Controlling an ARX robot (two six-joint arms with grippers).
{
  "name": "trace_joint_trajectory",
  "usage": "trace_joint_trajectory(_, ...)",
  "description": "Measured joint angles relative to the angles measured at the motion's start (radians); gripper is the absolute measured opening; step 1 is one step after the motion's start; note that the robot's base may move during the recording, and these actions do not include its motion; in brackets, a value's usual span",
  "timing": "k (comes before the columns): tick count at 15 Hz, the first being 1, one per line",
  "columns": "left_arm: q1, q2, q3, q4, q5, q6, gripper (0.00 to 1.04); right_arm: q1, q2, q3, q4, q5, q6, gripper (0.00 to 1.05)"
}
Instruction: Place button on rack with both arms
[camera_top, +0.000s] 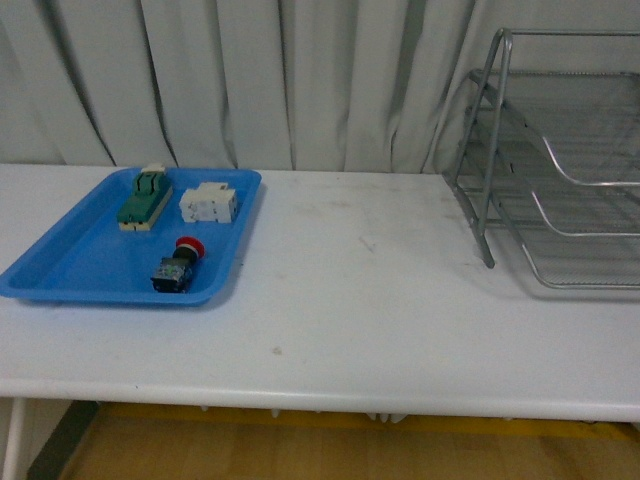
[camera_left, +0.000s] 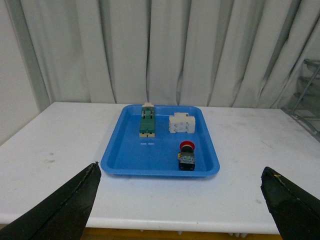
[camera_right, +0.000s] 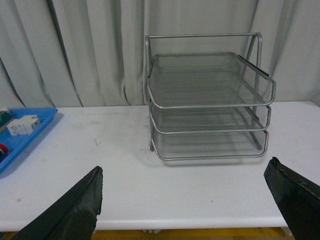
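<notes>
Left tool (camera_left: 180, 170): two dark fingers spread wide at the lower corners of the left wrist view, gripping nothing, held above the near edge of the counter (camera_top: 350, 300). Right tool (camera_right: 183, 167): likewise fingers wide apart, gripping nothing, facing the rack.

Counter: white, lightly scuffed, a few small marks.

Blue tray (camera_top: 60, 262) on the counter's left side, flat, shallow rim. Button (camera_top: 177, 265) lies in the tray's near right part, close to the near rim, resting on its side; black body toward the robot, red cap pointing away. It touches neither of the other two parts.

Farther back in the same tray: white block (camera_top: 208, 204) toward the right rim, and green-and-cream switch (camera_top: 143, 197) just beside it on the left, running lengthwise toward the far rim. The two are apart, not touching.

Rack (camera_top: 560, 170) stands on the counter's right side, well apart from the tray, partly cut off by the frame edge in the front view. Silver wire mesh, three stacked tiers, tubular frame; the right wrist view shows its open fronts toward the robot.

Behind everything: pale pleated curtain (camera_top: 300, 80).
</notes>
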Motion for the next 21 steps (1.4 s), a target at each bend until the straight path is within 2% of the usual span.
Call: trace_joint_trajectory(21,0.000,0.000,0.000,0.000,0.000,0.000,0.98,0.000,0.000,0.000,0.000,0.000,0.000,0.98)
